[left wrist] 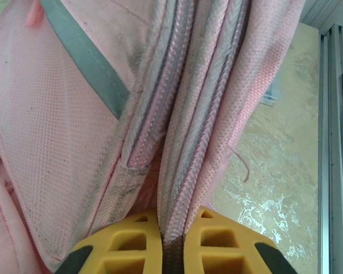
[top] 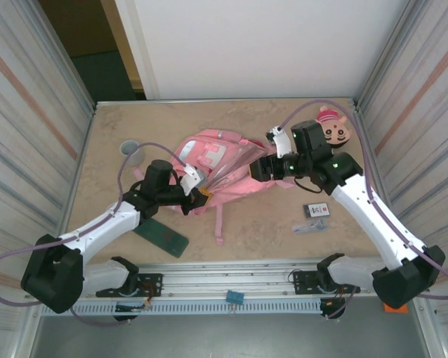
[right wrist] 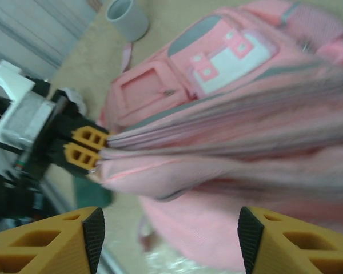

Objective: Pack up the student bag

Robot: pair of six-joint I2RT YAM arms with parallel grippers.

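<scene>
Your student bag [top: 220, 160] lies in the middle of the table [top: 246, 246], between the two arms. Its long axis runs left to right across the table, with the right end a little farther from you. The front pockets face up and toward the far side. One strap [top: 218, 224] trails toward the near edge. I cannot tell which end is the top.

Your left gripper [top: 200, 195] is at the bag's near-left end. The left wrist view shows its yellow fingers [left wrist: 131, 242] pressed together on the fabric where the zip bands [left wrist: 177, 85] converge, so it is clamped on the bag. A grey reflective stripe [left wrist: 91, 68] crosses the mesh panel beside them.

Your right gripper [top: 263, 168] is at the bag's right end. In the right wrist view its jaws stand wide apart. The bag lies beyond them, blurred, and nothing is pinched between the pads. That view also looks along the bag's length to the left gripper's grip at the far end, which the overhead view partly hides under the arm.

The overhead view adds the surroundings. A grey cup [top: 131, 148] stands far-left of the bag. A cartoon plush [top: 334, 128] sits just behind the right arm. A dark green flat item [top: 162, 236] lies near the left arm. A small card [top: 316, 209] lies to the bag's right.
</scene>
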